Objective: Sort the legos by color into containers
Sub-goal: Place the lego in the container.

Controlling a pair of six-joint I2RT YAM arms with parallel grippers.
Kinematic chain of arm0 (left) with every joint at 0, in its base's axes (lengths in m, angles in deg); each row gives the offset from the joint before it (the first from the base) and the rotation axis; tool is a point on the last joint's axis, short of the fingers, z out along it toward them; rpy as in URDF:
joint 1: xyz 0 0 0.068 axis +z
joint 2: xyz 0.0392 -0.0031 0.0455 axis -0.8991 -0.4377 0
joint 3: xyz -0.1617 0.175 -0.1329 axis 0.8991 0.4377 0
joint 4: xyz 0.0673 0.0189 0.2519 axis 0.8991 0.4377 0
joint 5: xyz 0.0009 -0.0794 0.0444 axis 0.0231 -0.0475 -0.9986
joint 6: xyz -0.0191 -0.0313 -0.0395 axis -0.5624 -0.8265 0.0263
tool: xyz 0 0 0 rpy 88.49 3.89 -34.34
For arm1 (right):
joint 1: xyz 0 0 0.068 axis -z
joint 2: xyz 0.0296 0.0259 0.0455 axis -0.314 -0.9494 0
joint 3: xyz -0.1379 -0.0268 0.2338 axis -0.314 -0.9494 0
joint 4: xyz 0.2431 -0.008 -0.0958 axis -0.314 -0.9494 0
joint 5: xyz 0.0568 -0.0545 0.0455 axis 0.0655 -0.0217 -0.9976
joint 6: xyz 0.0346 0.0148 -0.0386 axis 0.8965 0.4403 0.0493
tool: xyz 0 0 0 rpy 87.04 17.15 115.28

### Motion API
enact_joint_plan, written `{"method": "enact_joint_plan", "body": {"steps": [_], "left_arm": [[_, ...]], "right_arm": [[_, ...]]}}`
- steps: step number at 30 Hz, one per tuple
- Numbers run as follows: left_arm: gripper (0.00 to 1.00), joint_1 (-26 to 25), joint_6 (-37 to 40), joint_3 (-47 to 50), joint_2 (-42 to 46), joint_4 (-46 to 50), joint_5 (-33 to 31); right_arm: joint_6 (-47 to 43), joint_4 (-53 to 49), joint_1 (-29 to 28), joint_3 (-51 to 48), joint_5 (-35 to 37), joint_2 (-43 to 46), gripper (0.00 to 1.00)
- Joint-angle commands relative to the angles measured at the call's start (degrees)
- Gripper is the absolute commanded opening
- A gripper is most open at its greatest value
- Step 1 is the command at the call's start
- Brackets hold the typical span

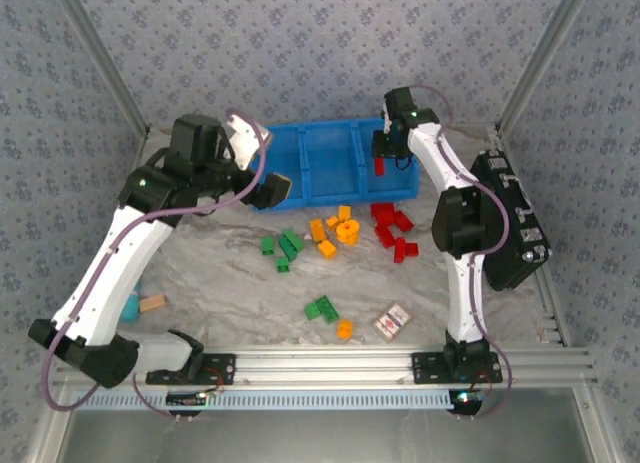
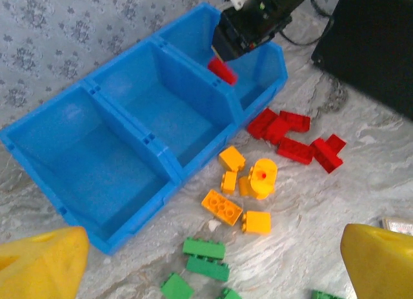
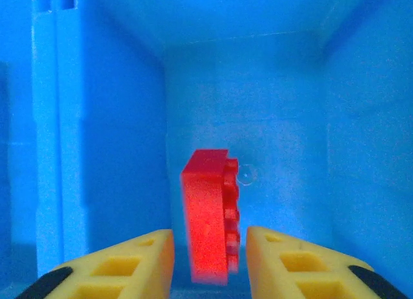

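Note:
My right gripper hangs over the right compartment of the blue bin. In the right wrist view a red brick stands on edge between my right gripper's yellow fingers, with a narrow gap on each side, so the jaws are open. The left wrist view shows that red brick just under the right gripper. My left gripper is open and empty beside the bin's left end. Loose green, orange and red legos lie in front of the bin.
A black case leans at the right wall. A red-and-white card lies near the front, with a green pair and one orange brick beside it. A teal cylinder sits by the left arm.

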Motion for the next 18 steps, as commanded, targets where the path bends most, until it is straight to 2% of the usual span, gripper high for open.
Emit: {"method": "enact_joint_plan", "body": {"steps": [1, 4, 7, 13, 17, 18], "left_arm": [[1.00, -1.12, 0.39, -4.56, -2.35, 3.57, 2.13], [1.00, -1.78, 1.71, -4.86, -3.11, 4.05, 1.22], [1.00, -2.14, 1.67, -3.78, -3.12, 3.81, 1.42], [1.00, -2.13, 3.60, -0.38, -4.02, 2.84, 1.60], [1.00, -2.14, 3.31, -0.18, -5.07, 1.63, 3.38], [1.00, -2.12, 3.21, -0.27, -5.20, 1.61, 3.88]], "right_arm": [[-0.19, -1.17, 0.94, 1.61, -4.47, -1.38, 0.42], [-2.23, -0.18, -0.92, -1.20, -2.35, 1.75, 0.46], [-3.75, -0.50, -2.90, -4.80, -3.16, 7.55, 0.54], [-6.36, 7.92, -8.87, -27.35, -4.31, 24.19, 0.83], [-9.58, 11.31, -13.56, -38.31, -4.51, 28.95, 0.99], [-9.77, 11.18, -14.68, -39.75, -4.05, 29.18, 0.99]]}}
